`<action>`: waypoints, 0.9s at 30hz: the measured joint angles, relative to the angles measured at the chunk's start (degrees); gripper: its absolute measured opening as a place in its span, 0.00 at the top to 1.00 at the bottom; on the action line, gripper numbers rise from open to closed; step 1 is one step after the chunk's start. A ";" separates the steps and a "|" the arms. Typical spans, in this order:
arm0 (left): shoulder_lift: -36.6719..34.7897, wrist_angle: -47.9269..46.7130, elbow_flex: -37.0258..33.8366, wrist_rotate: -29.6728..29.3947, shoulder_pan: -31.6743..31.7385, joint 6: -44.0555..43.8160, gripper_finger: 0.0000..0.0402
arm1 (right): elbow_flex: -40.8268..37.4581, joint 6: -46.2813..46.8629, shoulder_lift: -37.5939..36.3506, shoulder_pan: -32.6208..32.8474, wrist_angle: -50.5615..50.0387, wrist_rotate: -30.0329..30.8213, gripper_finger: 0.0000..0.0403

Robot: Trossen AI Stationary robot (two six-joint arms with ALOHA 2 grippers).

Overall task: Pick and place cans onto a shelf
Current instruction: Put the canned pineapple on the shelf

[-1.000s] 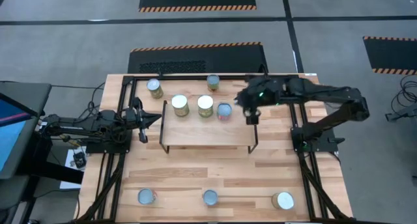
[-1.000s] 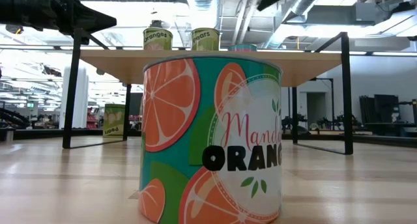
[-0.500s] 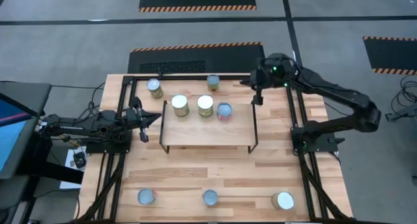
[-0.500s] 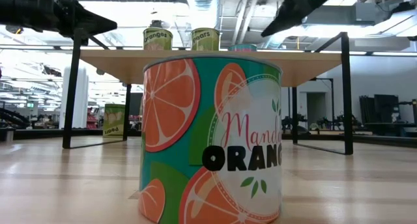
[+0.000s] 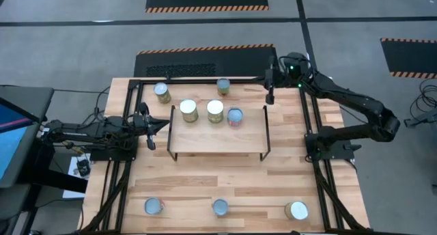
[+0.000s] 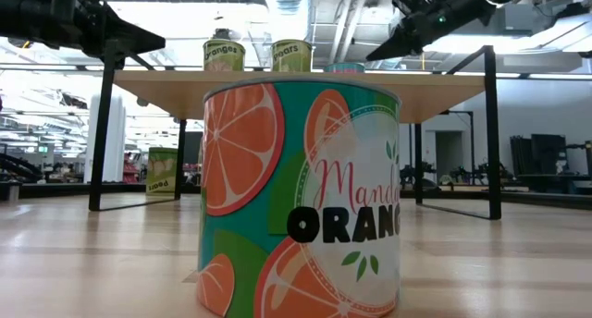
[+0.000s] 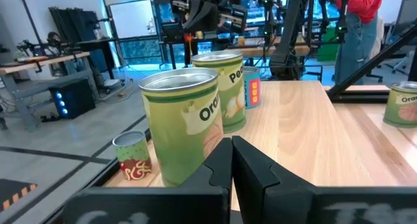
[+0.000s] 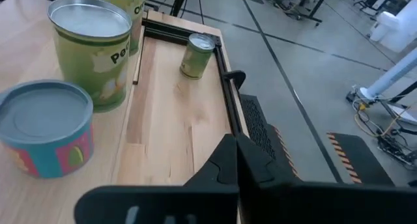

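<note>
Beyond the shelf's (image 5: 217,136) far right corner, the right gripper (image 5: 269,97) hovers empty, fingers together, cans (image 5: 215,111) well left.

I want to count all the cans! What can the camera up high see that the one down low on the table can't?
Only the high view shows all eight cans, including two more near-edge cans, a silver-topped one and a whitish-topped one.

Only the low view shows the labels: the big teal tin can with orange slices reads Mandarin Oranges.

Both show the light-wood shelf on black wire legs, the three cans standing on it, and the shut right gripper above its end.
</note>
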 joint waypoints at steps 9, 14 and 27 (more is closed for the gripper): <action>1.66 -4.28 0.04 1.40 -0.01 -2.04 1.00 | -0.07 1.92 1.32 -0.91 0.43 -1.88 0.99; 5.63 -6.17 2.56 4.38 0.01 -1.80 1.00 | 0.02 2.21 1.30 -1.01 1.41 -1.65 0.99; 14.21 -10.14 10.08 21.99 -1.26 -0.34 1.00 | 0.02 2.22 1.28 -0.46 1.66 -0.27 0.99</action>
